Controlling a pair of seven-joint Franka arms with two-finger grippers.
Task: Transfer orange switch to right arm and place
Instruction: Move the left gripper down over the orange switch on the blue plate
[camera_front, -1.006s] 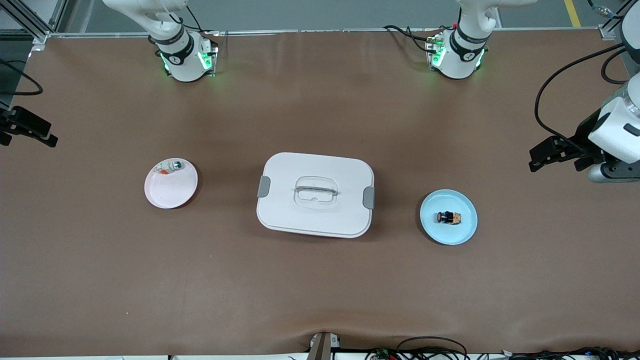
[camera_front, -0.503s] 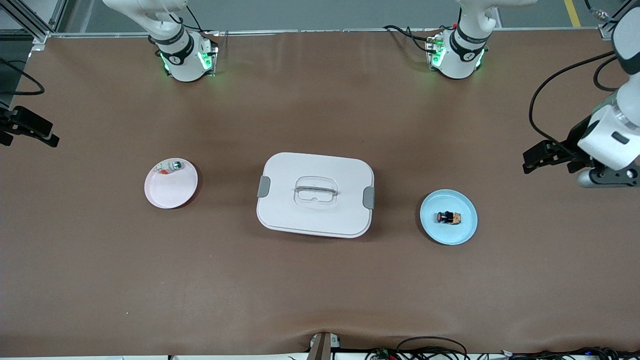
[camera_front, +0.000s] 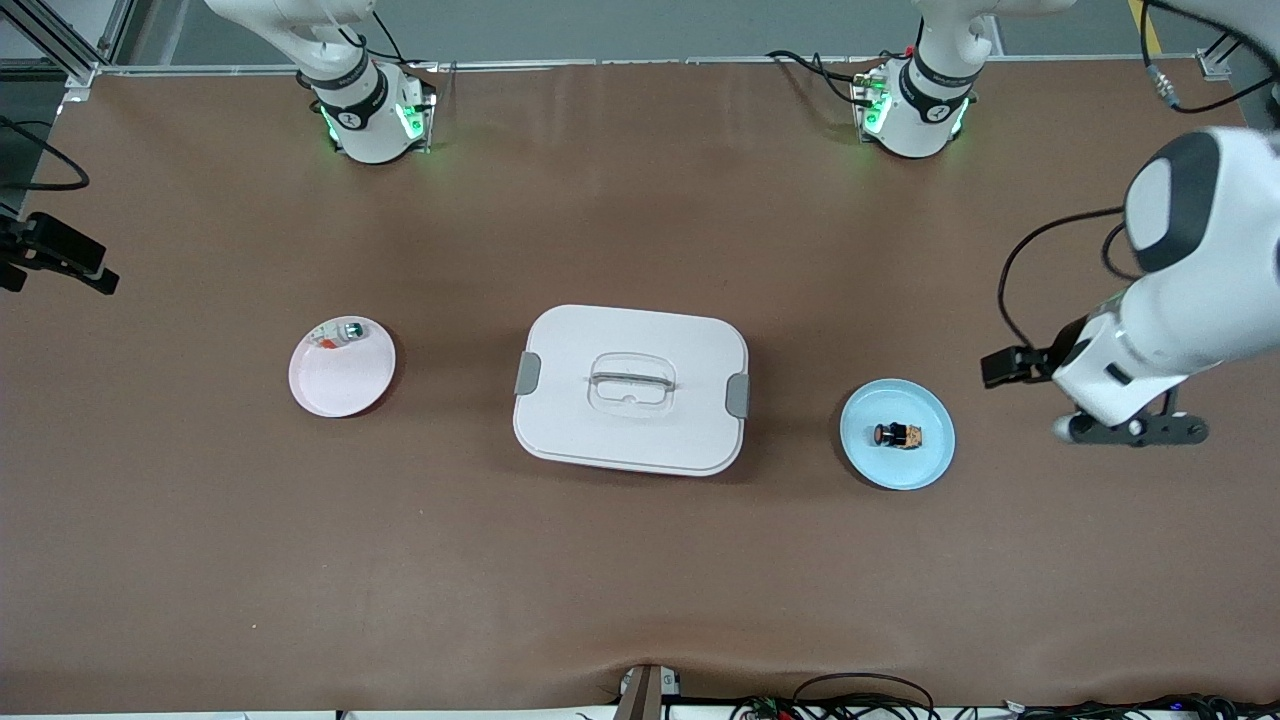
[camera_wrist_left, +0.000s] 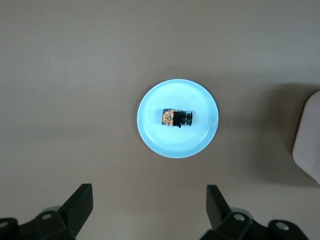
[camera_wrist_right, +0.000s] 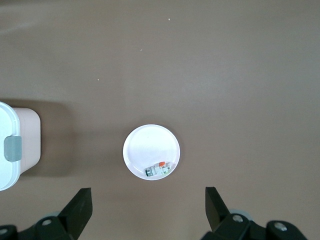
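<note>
The step in hand looks like the approach to the first pick: the left end effector (camera_wrist_left: 148, 207) hangs high over the bare tabletop (camera_front: 640, 560) at the left arm's end, just beside the blue plate (camera_front: 925, 465), with its fingers spread wide and nothing between them. To do this well, I judge it should centre over the orange switch (camera_front: 897, 435) before descending, turn the wrist so the fingers close across the narrow body and not along its length, and come down straight so that neither fingertip catches the plate's raised rim. A grip low on the body should leave the cap end free for the right arm to take at the handover.

The switch lies on its side near the middle of the blue plate, a tiny stubby piece with a round orange cap, a black collar and a tan-and-black body. Being short and round, it may roll if nudged by one finger first.

The right end effector (camera_wrist_right: 148, 207) waits with fingers spread, high over the right arm's end of the tabletop, where the pink plate (camera_front: 335, 390) holds a small white piece (camera_front: 340, 333). The lidded white box (camera_front: 630, 390) sits between the two plates.
</note>
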